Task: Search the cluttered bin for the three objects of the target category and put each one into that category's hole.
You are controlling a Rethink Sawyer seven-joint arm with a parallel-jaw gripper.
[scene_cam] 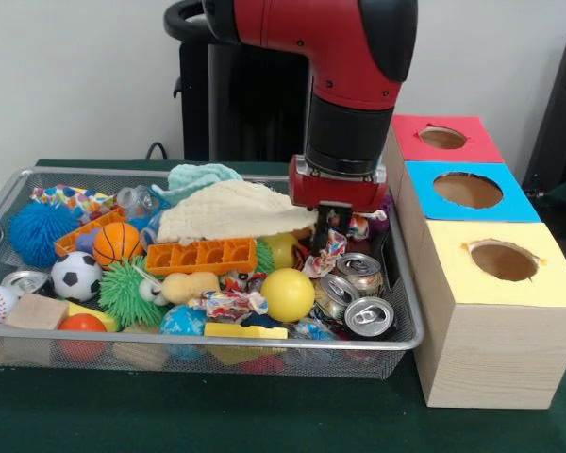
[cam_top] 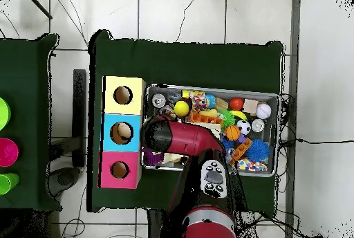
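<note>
Cluttered bin (scene_cam: 9, 184) under lowered arm (scene_cam: 349, 85), jaws (scene_cam: 336, 219) among wrappers (scene_cam: 328, 250).

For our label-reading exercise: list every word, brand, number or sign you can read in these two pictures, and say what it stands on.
None can be read.
Crumpled wrappers: bright print, too blurred to read.
Cans: only the tops show; no label visible.
Three boxes: plain coloured tops with holes, no writing.
Arm: no marking legible.
Wire bin: no tag seen.
</note>
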